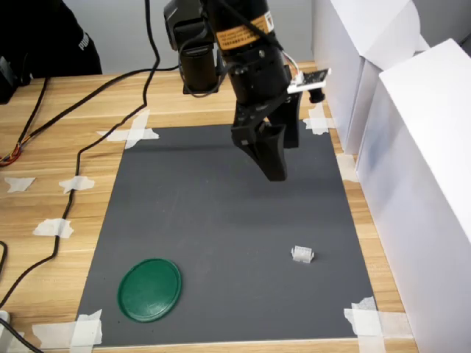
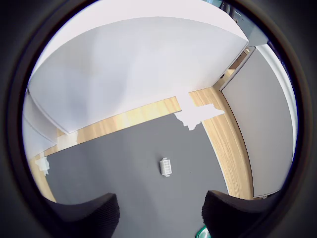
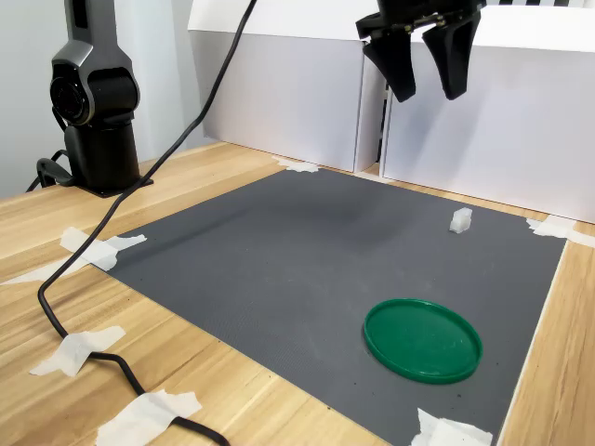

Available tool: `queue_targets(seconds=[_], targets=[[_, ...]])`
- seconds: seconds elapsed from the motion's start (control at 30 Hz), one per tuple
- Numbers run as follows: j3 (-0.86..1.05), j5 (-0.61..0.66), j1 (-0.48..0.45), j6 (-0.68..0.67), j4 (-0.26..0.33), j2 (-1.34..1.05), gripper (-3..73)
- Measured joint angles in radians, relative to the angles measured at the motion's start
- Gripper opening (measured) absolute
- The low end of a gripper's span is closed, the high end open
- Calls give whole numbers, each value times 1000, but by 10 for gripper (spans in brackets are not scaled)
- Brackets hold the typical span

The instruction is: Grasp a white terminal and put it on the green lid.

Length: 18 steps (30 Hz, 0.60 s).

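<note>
gripper [image 3: 429, 82] released, empty, high over mat | white terminal [image 1: 302, 254] looks light, rigid, slick: pinch flat long sides | green lid [image 1: 150, 288] well apart

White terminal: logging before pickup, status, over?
Claw open, high above mat. White terminal lies free on mat, apart from green lid. Nothing in the way.

This looks like a robotics lab bench: a pale wooden tabletop [image 1: 51, 162] carries a dark grey rectangular mat [image 1: 221, 220] fixed at its corners with white tape pieces [image 1: 132, 134]. Beside the mat stand white foam-board panels [image 1: 419, 162], black cables [image 3: 65, 316] and the arm's black base [image 3: 93, 102].
</note>
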Motion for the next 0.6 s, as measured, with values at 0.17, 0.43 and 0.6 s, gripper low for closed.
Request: queue_targets(seconds=[0.17,0.43,0.6], targets=[[0,-24,17,16,-4,67,715],[0,-74,71,121,-91,132,694],[-11,-135,71,139,-115,154,685]])
